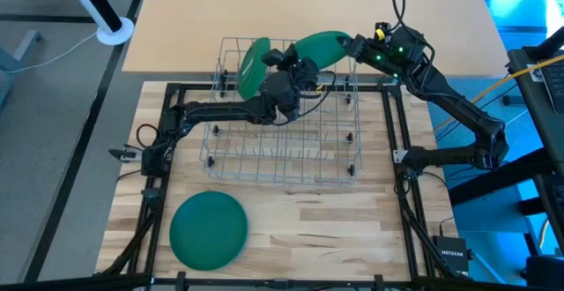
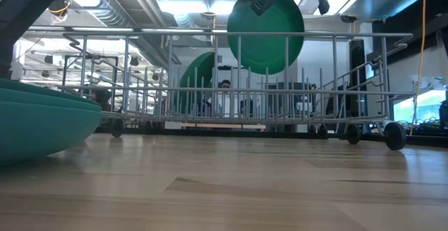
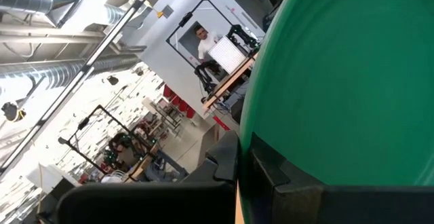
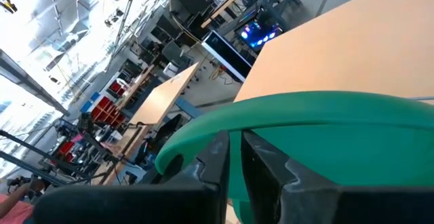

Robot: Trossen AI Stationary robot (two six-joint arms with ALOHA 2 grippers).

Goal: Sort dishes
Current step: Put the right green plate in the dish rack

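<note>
One plate on edge over the rack (image 1: 282, 150), slots straight below.
We've got left gripper (image 1: 284, 70) clamping one plate (image 1: 251, 66), right gripper (image 1: 352, 48) clamping the same plate (image 1: 319, 48); left sits nearer the wires.

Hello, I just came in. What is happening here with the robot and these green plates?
Both arms are loading a wire dish rack. The left gripper holds one green plate upright over the rack's far side, and the right gripper holds the same plate. A stack of teal plates waits on the table in front of the rack.
</note>
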